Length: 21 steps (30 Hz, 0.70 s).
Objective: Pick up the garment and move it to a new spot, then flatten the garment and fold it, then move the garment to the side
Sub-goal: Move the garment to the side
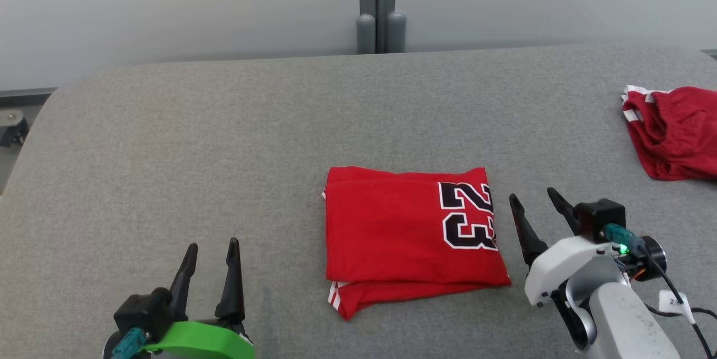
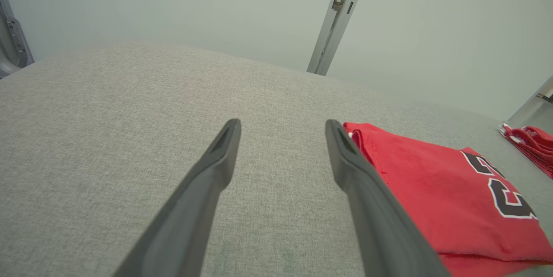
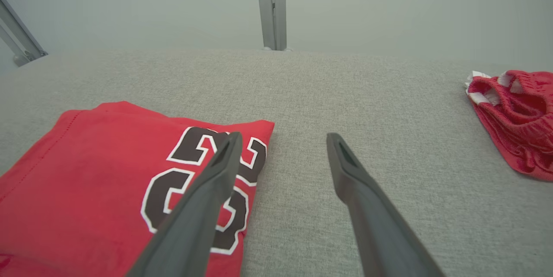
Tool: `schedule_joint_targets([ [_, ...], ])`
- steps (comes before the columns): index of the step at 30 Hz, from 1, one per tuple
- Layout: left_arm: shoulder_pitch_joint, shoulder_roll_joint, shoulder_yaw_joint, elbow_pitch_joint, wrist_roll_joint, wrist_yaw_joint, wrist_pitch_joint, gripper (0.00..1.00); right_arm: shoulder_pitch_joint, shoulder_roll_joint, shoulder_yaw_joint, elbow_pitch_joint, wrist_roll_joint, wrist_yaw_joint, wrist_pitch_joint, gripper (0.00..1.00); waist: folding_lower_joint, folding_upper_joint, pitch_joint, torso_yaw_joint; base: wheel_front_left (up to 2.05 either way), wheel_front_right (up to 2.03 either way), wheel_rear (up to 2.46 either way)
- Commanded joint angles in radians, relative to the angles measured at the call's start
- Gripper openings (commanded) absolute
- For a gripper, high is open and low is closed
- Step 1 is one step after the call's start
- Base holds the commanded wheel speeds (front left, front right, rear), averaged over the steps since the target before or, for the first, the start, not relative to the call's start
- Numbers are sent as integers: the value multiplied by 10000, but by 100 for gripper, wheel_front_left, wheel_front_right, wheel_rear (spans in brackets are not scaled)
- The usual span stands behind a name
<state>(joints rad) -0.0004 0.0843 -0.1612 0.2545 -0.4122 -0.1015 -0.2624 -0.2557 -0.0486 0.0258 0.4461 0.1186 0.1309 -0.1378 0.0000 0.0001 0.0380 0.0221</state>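
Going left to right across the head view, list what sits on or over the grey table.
left gripper → folded red jersey → right gripper → crumpled red garment

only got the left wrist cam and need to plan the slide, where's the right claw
observer: right claw is open, close beside the jersey's right edge.
operator: my finger overlaps the jersey here, is it touching
observer: no, the left claw stands open, well clear to the jersey's left.
operator: is the fold tidy on the near side
observer: not quite, a striped hem sticks out at the near left corner.
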Motion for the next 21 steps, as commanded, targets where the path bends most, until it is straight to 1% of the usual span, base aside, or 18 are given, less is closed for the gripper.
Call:
schedule_joint_targets([
  [1,-201,-1,67,3,86,-27,-28,100,-233,-40,5,114,-143,-7,331,100,0,-1,142,177,0,0,0],
  [8,-385,-71,192,158,173,-80,-28,100,-924,-40,6,736,-291,-7,1793,100,0,-1,537,574,0,0,0],
  [14,-539,-145,332,232,244,-126,-28,100,-1289,-43,117,1489,-3,-7,2587,100,0,-1,861,737,0,0,0],
  [19,-597,-196,445,265,300,-148,-28,100,-1564,-38,470,2017,207,-7,3050,100,0,-1,1001,746,0,0,0],
  [21,-631,-217,479,275,344,-168,-28,100,-1664,-28,708,2206,363,-5,3228,42,0,-1,1036,720,0,0,0],
])
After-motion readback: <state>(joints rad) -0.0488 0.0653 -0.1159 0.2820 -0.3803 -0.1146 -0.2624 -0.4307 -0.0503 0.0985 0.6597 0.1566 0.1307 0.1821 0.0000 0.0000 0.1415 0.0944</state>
